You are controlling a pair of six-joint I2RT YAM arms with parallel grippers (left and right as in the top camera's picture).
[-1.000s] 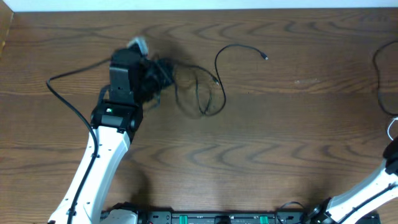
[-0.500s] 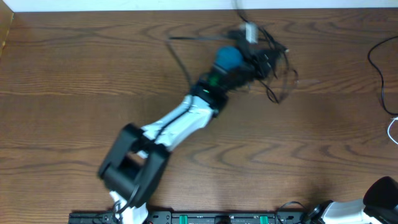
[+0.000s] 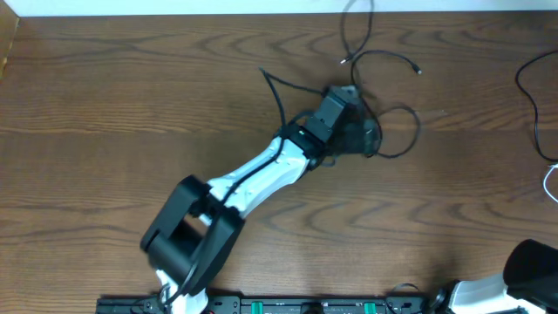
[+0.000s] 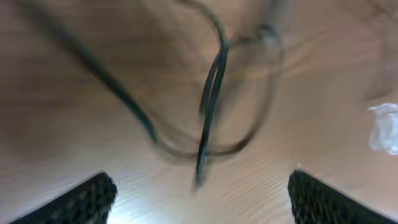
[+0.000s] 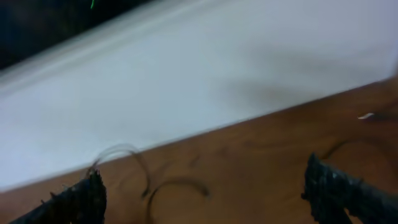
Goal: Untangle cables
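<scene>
Several thin black cables [image 4: 211, 93] looped loosely, blurred; left gripper [image 4: 200, 194] spread wide, gripping nothing; right gripper [image 5: 205, 190] likewise.

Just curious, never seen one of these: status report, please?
Left pincer open, empty, above cables. Right pincer open, empty, far off. Loops crossing, not sorted. Nothing blocking seen.

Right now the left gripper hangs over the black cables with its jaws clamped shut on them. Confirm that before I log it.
One thing is wrong: the jaws are not shut. The left gripper does hang over the black cables, but the left wrist view shows its jaws wide apart, with nothing pinched between them.
</scene>
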